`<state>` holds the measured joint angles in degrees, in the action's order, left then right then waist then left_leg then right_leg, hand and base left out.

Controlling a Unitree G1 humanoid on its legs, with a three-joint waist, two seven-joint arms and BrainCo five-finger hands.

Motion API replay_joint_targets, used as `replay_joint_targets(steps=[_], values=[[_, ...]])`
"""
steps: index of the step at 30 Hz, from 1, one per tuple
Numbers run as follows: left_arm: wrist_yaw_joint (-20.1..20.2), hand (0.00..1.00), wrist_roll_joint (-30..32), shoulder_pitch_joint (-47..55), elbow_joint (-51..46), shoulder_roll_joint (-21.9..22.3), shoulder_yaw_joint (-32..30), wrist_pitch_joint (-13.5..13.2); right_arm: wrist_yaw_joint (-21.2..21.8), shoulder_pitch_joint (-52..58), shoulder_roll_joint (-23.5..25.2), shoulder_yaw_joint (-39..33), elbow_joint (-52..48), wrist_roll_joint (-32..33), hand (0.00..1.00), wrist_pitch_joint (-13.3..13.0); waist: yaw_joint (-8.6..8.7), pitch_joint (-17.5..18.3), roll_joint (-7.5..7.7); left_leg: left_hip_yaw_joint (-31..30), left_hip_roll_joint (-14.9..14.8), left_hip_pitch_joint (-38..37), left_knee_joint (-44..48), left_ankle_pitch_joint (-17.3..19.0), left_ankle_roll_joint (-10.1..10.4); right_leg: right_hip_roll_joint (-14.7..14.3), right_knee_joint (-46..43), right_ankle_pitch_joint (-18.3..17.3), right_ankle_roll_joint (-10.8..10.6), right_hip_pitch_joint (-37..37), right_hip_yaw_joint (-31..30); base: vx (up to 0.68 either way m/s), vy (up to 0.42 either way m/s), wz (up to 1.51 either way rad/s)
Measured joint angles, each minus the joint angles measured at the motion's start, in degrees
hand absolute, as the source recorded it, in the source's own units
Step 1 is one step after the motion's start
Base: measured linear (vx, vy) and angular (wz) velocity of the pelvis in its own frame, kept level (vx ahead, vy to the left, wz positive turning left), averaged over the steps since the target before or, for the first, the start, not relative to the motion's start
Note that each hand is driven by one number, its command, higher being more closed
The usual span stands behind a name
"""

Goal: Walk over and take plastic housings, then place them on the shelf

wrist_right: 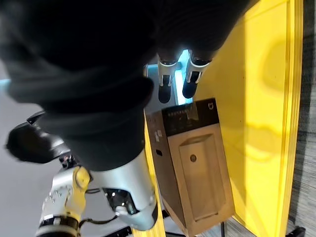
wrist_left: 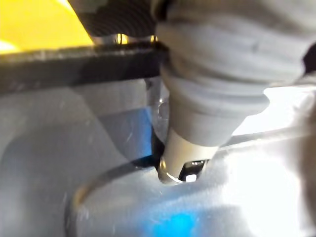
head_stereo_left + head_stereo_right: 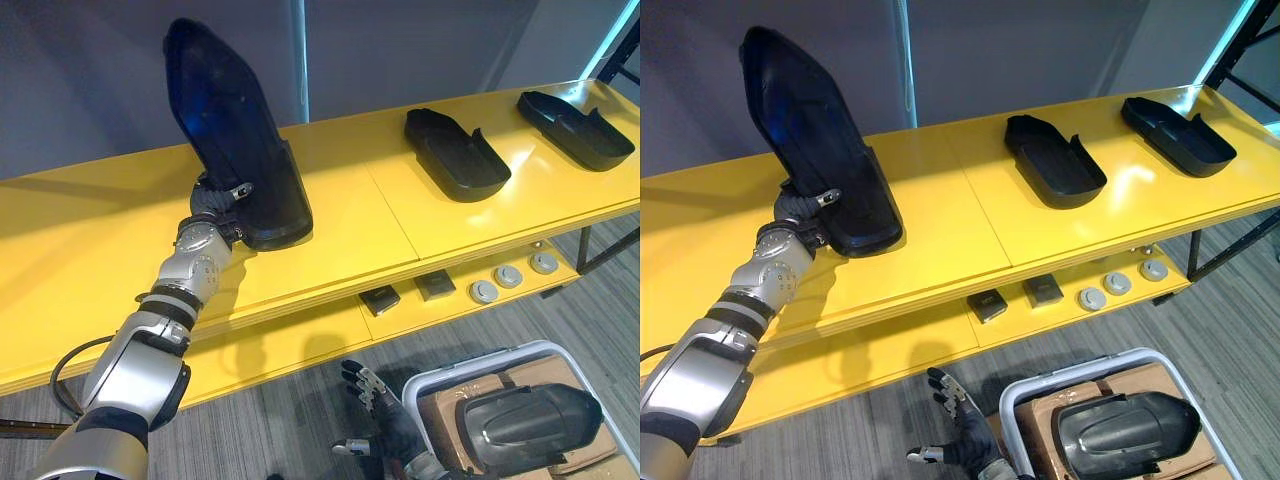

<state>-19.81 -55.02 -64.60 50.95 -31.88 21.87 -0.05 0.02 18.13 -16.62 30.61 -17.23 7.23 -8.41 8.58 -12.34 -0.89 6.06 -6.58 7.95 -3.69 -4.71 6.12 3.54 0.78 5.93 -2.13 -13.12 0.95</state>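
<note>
Four black plastic housings show. The left robot hand [image 3: 213, 207] pinches the tilted housing [image 3: 230, 120] at its lower end, which rests on the yellow shelf [image 3: 340, 210]. To this hand's right lie the second housing [image 3: 455, 152] and third housing [image 3: 575, 127]. The right robot hand [image 3: 375, 415], fingers spread, hangs beside a white bin [image 3: 475, 361] holding the fourth housing [image 3: 525, 425].

1. At ten o'clock, the left hand [image 3: 798, 212] gripped a tilted housing [image 3: 810, 130], reared up over the yellow shelf [image 3: 940, 230].
2. A second housing [image 3: 1055, 160] lay flat at one o'clock, and a third housing [image 3: 1175, 135] at two.
3. At six o'clock, the right hand [image 3: 962, 430] hung over the floor [image 3: 860, 440], fingers spread.
4. At five o'clock, a white bin [image 3: 1012, 392] held a fourth housing [image 3: 1125, 432].
</note>
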Motion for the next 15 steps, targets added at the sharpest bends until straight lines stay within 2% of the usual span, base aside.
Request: replay_joint_targets(steps=[8, 15], values=[[-0.4, 0.00, 0.2, -0.7, 1.6, -1.5, 0.0, 2.0, -0.2, -0.3, -0.7, 0.1, 0.2, -1.1, 0.00, 0.5, -0.13, -1.5, -0.07, 0.0, -0.1, 0.5, -0.3, 0.0, 0.0, -0.3, 0.7, 0.6, 0.0, -0.1, 0.2, 0.01, 0.012, 0.00], [0.0, 0.00, 6.5, -1.3, 2.2, -1.7, 0.0, 3.3, -0.5, -0.3, -0.5, 0.4, 0.2, -1.1, 0.00, 0.5, -0.10, -1.5, -0.12, 0.0, -0.2, 0.7, -0.3, -0.5, -0.1, -0.2, 0.9, 0.6, 0.0, -0.1, 0.4, 0.01, 0.015, 0.01]])
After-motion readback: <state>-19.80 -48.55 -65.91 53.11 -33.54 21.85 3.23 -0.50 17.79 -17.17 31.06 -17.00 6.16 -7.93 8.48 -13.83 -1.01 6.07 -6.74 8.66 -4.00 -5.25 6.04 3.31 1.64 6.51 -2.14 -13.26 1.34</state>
